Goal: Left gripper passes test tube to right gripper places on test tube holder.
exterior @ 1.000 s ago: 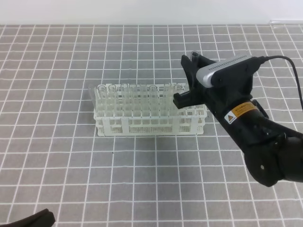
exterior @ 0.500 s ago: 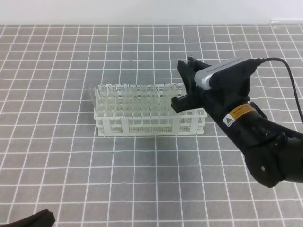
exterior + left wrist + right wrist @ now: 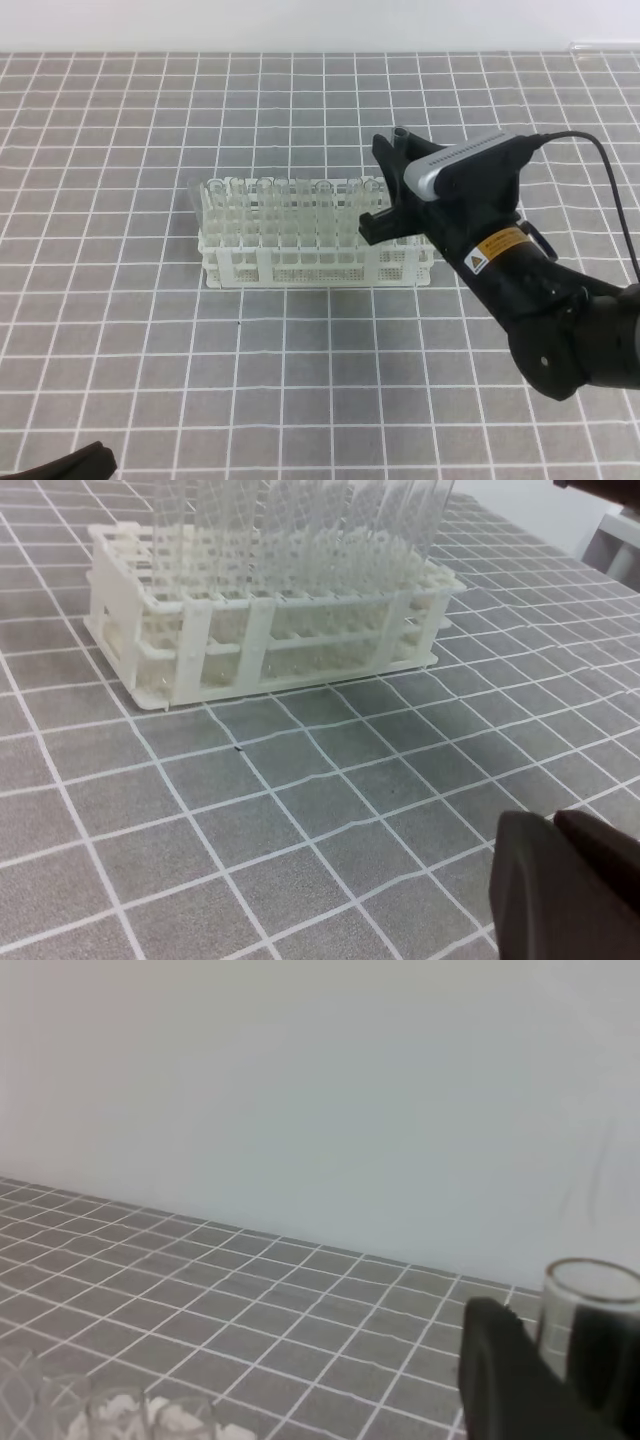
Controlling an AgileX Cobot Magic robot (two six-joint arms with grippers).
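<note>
My right gripper (image 3: 399,146) hovers over the right end of the test tube holder (image 3: 315,262), shut on an upright clear test tube (image 3: 401,133). Only the tube's open rim shows above the black fingers; its lower part is hidden behind the claw. In the right wrist view the test tube (image 3: 590,1295) stands between the dark fingers (image 3: 500,1370). The test tube holder (image 3: 180,645) carries several clear tubes. Far from it, my left gripper (image 3: 62,466) rests at the bottom left edge, and its fingers (image 3: 565,890) are pressed together with nothing between them.
Grey tiled surface with a white grid lies all around the holder. A white wall (image 3: 300,1090) rises behind the table. The right arm's black cable (image 3: 610,180) loops at the right edge. The tops of racked tubes (image 3: 100,1410) show low in the right wrist view.
My right gripper has shifted slightly left and down towards the holder's right end, with the tube still in its grip. The left gripper has stayed put.
</note>
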